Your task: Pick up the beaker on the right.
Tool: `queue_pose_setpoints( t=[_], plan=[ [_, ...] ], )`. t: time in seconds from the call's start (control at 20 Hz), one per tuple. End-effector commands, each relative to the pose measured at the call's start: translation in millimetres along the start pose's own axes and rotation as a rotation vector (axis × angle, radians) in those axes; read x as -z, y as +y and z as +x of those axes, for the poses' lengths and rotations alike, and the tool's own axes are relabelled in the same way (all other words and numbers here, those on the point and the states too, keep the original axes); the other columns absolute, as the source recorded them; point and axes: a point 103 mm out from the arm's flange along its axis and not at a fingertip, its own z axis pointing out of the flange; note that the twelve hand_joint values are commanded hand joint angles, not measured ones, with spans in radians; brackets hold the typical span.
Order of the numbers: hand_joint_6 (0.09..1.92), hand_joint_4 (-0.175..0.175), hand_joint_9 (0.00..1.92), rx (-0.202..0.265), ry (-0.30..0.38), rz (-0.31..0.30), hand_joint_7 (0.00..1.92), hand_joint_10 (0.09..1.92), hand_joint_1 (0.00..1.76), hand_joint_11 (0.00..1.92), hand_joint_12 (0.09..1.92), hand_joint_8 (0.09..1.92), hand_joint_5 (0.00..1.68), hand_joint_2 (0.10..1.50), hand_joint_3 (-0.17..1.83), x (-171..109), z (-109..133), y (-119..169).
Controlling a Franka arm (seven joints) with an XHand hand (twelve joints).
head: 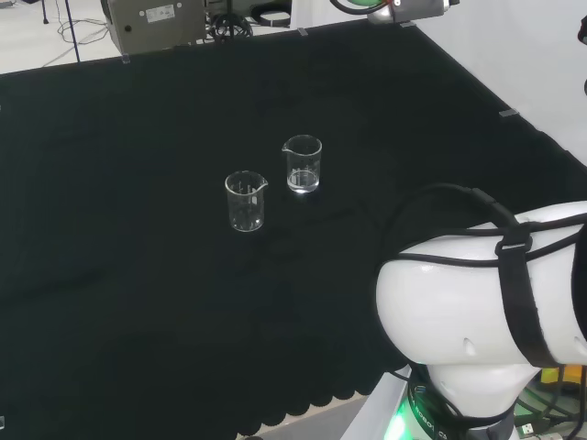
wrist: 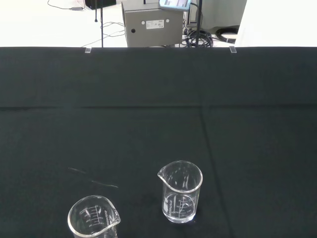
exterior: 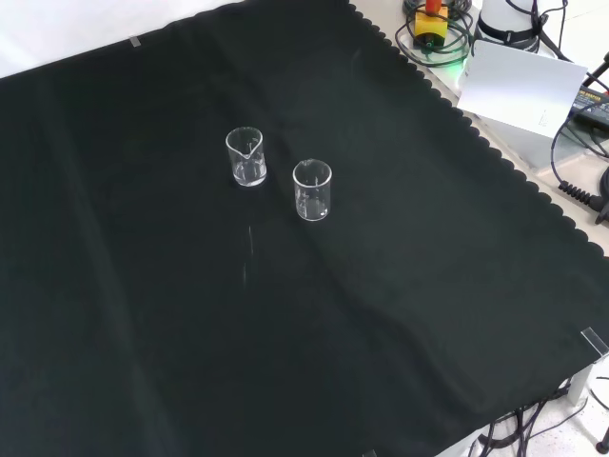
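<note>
Two small clear glass beakers stand upright and apart on the black cloth, one holding a little clear liquid, the other apparently empty. In the head view one beaker (head: pixel 246 202) is on the left and nearer, and the other beaker (head: pixel 302 165) is to its right and a little farther off. In the front view the right-hand one is the upper left beaker (exterior: pixel 246 157), with its spout showing, and the other beaker (exterior: pixel 312 190) stands lower right of it. The wrist view looks across the cloth at the same pair: one beaker (wrist: pixel 181 192) in full and the other beaker (wrist: pixel 94 223) cut off at the picture's edge.
The arm's white links (head: pixel 486 293) stand at the head view's lower right. A grey box (head: pixel 156 23) sits beyond the cloth's far edge. In the front view a white sheet (exterior: pixel 519 86) and cables lie past the scalloped cloth edge (exterior: pixel 495 157).
</note>
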Motion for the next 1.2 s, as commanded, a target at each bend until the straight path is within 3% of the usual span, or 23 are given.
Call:
queue_pose_setpoints(
  t=[0.05, 0.15, 0.25, 0.65, 0.95, 1.2],
  plan=[
    [0.22, -0.012, 0.13, -0.001, -0.008, -0.008, 0.04, 0.67, 0.23, 0.02, 1.26, 0.43, 0.2, 1.1, 0.51, -0.3, -0.7, 0.3],
    [0.14, 0.002, 0.09, -0.005, -0.007, -0.007, 0.01, 0.64, 0.09, 0.0, 1.21, 0.36, 0.2, 1.25, 0.39, -1.0, -2.3, 0.6],
    [0.11, 0.006, 0.08, -0.01, -0.007, -0.005, 0.0, 0.63, 0.06, 0.0, 1.2, 0.34, 0.2, 1.29, 0.36, -1.5, -4.6, 1.4],
    [0.09, 0.005, 0.08, -0.04, 0.001, 0.011, 0.0, 0.62, 0.05, 0.0, 1.2, 0.35, 0.22, 1.31, 0.33, -13.1, -16.6, 14.0],
    [0.09, -0.001, 0.16, -0.062, 0.074, 0.008, 0.06, 0.66, 0.09, 0.0, 1.25, 0.4, 0.27, 1.3, 0.29, -46.3, -34.3, 31.7],
    [0.09, -0.005, 0.2, -0.052, 0.103, 0.023, 0.07, 0.69, 0.16, 0.0, 1.31, 0.48, 0.3, 1.28, 0.26, -76.9, -53.3, 59.2]
  ],
)
